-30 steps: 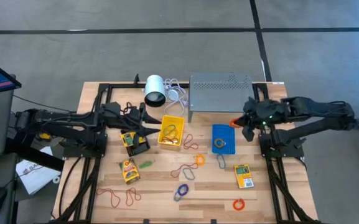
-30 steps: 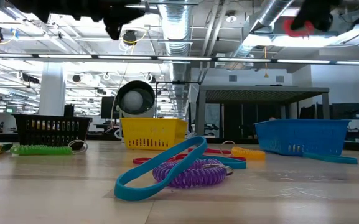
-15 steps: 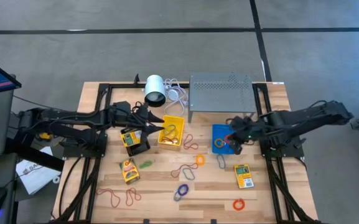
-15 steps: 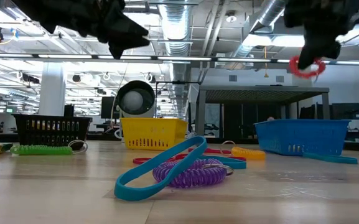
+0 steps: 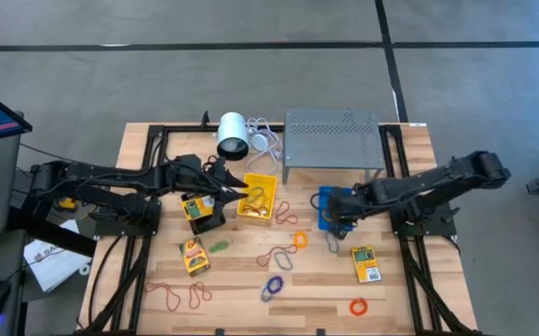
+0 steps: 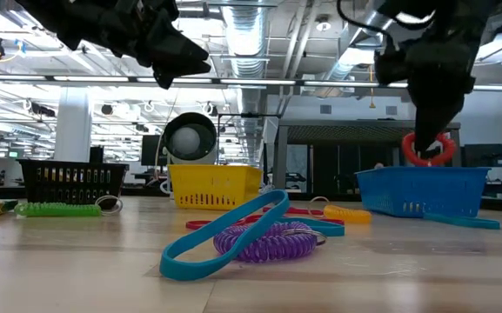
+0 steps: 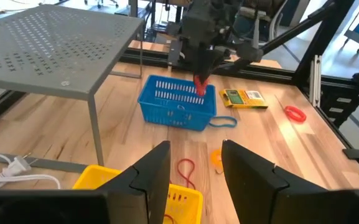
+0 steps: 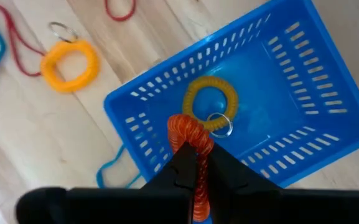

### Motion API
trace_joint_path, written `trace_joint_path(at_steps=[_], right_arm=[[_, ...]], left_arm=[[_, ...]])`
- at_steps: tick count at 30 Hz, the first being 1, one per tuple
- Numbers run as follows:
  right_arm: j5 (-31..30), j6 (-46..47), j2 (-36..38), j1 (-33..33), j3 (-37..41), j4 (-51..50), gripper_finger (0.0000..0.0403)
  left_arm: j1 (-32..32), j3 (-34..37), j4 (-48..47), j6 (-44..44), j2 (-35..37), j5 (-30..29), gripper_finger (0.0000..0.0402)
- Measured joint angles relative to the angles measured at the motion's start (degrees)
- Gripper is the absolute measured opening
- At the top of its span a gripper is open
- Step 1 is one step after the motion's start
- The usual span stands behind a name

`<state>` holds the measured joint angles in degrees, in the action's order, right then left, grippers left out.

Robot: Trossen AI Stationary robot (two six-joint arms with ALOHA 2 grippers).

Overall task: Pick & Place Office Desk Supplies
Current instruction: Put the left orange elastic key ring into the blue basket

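My right gripper [image 5: 341,209] [image 6: 428,130] points down over the blue bin [image 5: 333,192] [image 6: 420,191], shut on a red coiled loop [image 8: 186,132] [image 6: 428,149]. In the bin lies a yellow coiled loop with a key ring [image 8: 211,102]. My left gripper [image 5: 238,187] [image 7: 195,174] hangs open above the yellow bin [image 5: 257,199] [image 7: 185,198], with nothing between its fingers. Loose loops [image 5: 274,257] and yellow-and-green packets [image 5: 366,264] [image 5: 194,255] lie flat on the wooden table. My right gripper pinches the red coiled loop at its upper part [image 8: 193,148] between its two shut fingers [image 8: 180,169]. The fingers come from above and point steeply down. The loop hangs below the fingertips, lifted clear, just above the blue bin's rim [image 6: 407,172].
A black bin [image 5: 204,213] with a packet in it stands left of the yellow bin. The white cylinder [image 5: 233,135] with its cable and the grey perforated stand [image 5: 333,145] stand along the far side. More loops [image 5: 176,296] [image 5: 358,306] lie near the table's near edge.
My right gripper has come down and toward the table's left and near side, from beside the grey stand to over the blue bin. It has tipped further downward and still carries the red loop. My left gripper has moved a little toward the right, over the yellow bin.
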<state>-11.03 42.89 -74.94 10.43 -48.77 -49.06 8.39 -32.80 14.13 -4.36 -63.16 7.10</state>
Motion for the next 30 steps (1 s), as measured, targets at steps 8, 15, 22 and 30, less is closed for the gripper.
trace_joint_path(at_steps=[8,15,22,30], right_arm=[[0.0,-2.2,-1.2,-2.4,0.1,0.5,0.0009],[0.1,-3.0,-1.2,-3.5,0.2,0.3,0.0019],[0.7,-2.8,-1.2,-3.5,0.2,-0.2,0.0109],[1.5,-2.4,-1.2,-4.3,0.2,-0.8,0.0221]], left_arm=[[0.1,0.0,0.0,1.1,0.0,0.0,0.0140],[0.1,0.0,0.0,1.1,0.0,0.0,0.0140],[0.1,0.0,0.0,1.1,0.0,0.0,0.0140],[0.1,0.0,0.0,1.1,0.0,0.0,0.0140]])
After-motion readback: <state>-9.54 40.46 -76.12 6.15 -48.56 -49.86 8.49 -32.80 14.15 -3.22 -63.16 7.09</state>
